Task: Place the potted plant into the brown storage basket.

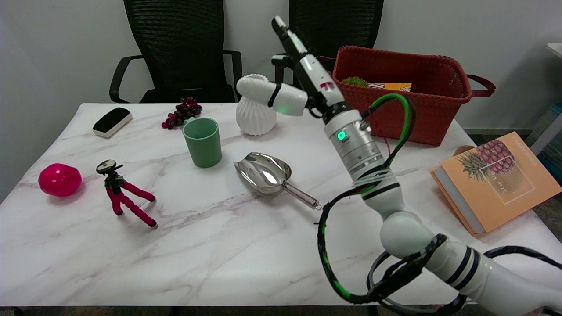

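Observation:
The brown woven basket (408,118) stands at the table's back right. The potted plant (355,81) sits inside it at the left end; only its green tuft shows above the rim. My right hand (308,72) hangs in the air just left of the basket, beside the white vase (253,115). Its fingers are stretched up and back toward the chair, and it holds nothing.
An orange box (392,86) lies in the basket beside the plant. On the table are a green cup (202,142), a metal scoop (270,175), grapes (181,113), a red tripod (123,193), a pink ball (59,179), a black-and-white block (111,121) and a pineapple book (494,180).

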Robot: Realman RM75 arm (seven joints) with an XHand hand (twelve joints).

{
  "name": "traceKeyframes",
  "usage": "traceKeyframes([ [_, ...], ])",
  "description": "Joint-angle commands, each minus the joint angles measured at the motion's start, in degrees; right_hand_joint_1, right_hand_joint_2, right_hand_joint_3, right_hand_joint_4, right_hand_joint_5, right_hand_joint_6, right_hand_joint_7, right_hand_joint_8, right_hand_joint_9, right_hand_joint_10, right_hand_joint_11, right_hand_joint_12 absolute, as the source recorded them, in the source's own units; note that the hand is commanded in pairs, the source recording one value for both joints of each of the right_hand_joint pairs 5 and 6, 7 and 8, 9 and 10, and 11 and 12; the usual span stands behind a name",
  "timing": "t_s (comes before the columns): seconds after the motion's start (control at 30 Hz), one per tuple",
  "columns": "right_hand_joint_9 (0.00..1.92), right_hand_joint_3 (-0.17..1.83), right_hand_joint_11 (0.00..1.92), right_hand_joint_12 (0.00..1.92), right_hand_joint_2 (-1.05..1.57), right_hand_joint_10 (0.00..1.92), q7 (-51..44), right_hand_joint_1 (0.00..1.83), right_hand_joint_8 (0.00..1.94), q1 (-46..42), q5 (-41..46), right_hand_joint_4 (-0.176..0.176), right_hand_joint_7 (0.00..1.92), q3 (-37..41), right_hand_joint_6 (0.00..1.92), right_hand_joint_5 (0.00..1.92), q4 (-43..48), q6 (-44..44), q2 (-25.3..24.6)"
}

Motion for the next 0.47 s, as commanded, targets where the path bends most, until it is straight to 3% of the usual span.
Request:
traceKeyframes([
  [0.03, 0.00, -0.17, 0.37, 0.37, 0.67, 0.00, 1.01, 0.45, 0.00, -5.18, -5.79, 0.000, 0.00, -3.29, 0.00, 0.00, -2.46, -0.82, -9.16],
  [0.47, 0.00, -0.17, 0.31, 0.31, 0.67, 0.00, 1.49, 0.46, 0.00, -3.55, -4.56, 0.000, 0.00, -2.52, 0.00, 0.00, -2.36, -1.22, -8.69],
])
